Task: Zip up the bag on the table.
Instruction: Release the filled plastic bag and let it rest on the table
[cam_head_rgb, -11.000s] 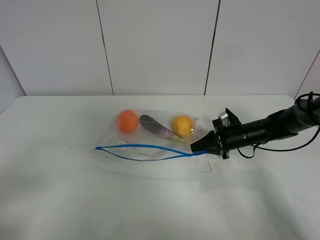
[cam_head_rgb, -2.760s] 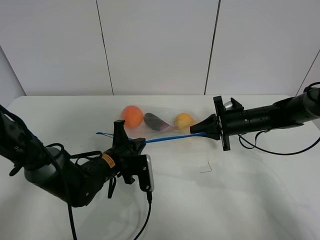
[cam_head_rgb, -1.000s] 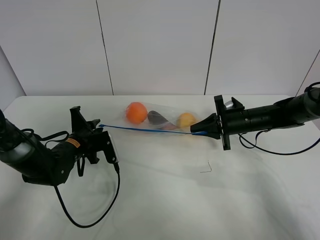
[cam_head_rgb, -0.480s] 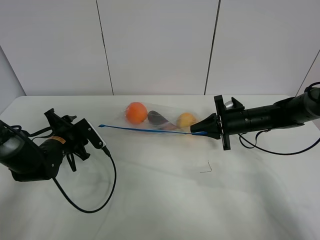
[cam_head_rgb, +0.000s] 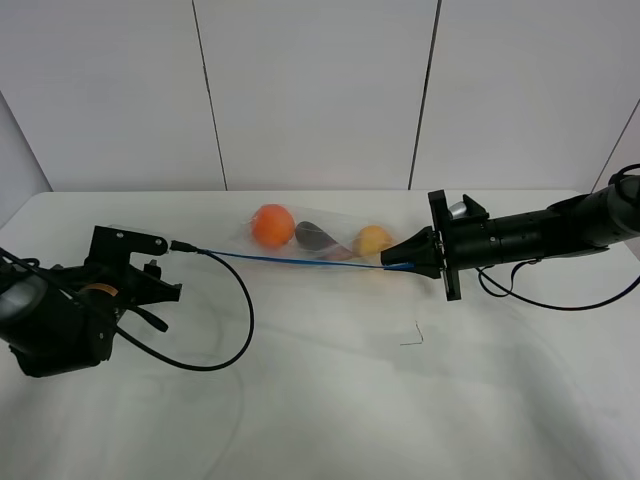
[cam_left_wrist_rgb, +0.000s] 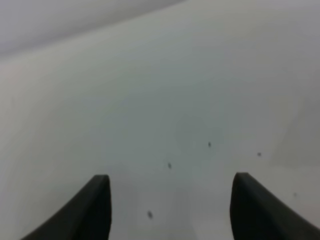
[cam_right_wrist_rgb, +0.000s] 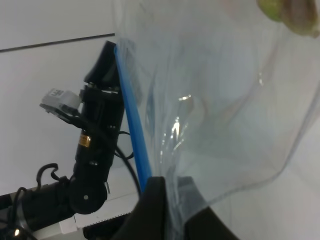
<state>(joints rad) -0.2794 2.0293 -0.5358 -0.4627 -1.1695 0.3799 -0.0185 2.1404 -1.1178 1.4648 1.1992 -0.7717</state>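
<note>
The clear bag (cam_head_rgb: 330, 240) lies on the white table (cam_head_rgb: 330, 400) with an orange (cam_head_rgb: 272, 225), a purple eggplant (cam_head_rgb: 318, 237) and a yellow fruit (cam_head_rgb: 373, 240) inside. Its blue zip strip (cam_head_rgb: 300, 259) runs as one straight line. My right gripper (cam_head_rgb: 402, 263) is shut on the strip's right end; in the right wrist view the fingers (cam_right_wrist_rgb: 155, 205) pinch the plastic beside the strip (cam_right_wrist_rgb: 132, 115). My left arm (cam_head_rgb: 100, 295) sits left of the bag, clear of it. My left gripper (cam_left_wrist_rgb: 170, 200) is open and empty over bare table (cam_left_wrist_rgb: 160, 100).
A small dark bent thread (cam_head_rgb: 412, 336) lies on the table in front of the right gripper. A black cable (cam_head_rgb: 230, 320) loops from the left arm across the table. A white panelled wall (cam_head_rgb: 320, 90) stands behind the far edge.
The zip strip was an open loop, then became one closed line. My left gripper has drawn back leftward off the strip's left end. The right gripper has held still on the right end.
</note>
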